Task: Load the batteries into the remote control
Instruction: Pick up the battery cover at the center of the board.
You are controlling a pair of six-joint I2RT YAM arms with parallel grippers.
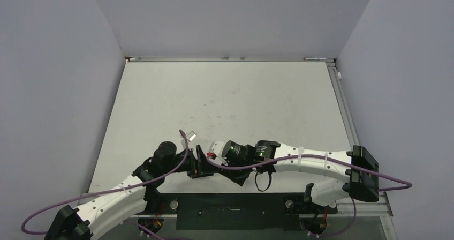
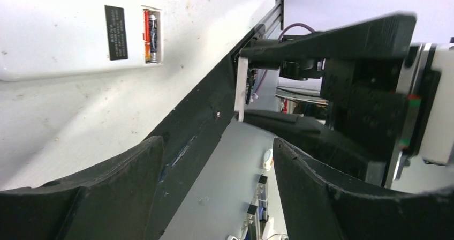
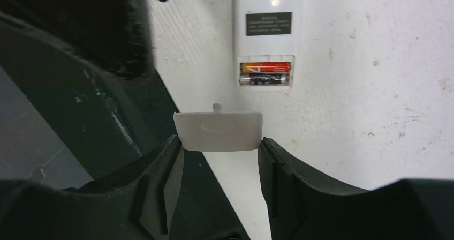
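White tabletop was seen under the remote control, batteries seated inside. Its cover was pinched by the right gripper, left gripper spread empty; tab alignment was judged essential.

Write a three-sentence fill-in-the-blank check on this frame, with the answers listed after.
The right gripper is shut on a small white ____.
Inside the open back of the remote control lie ____ batteries.
The left gripper stands ____, holding nothing.
Missing words: battery cover; two; open.
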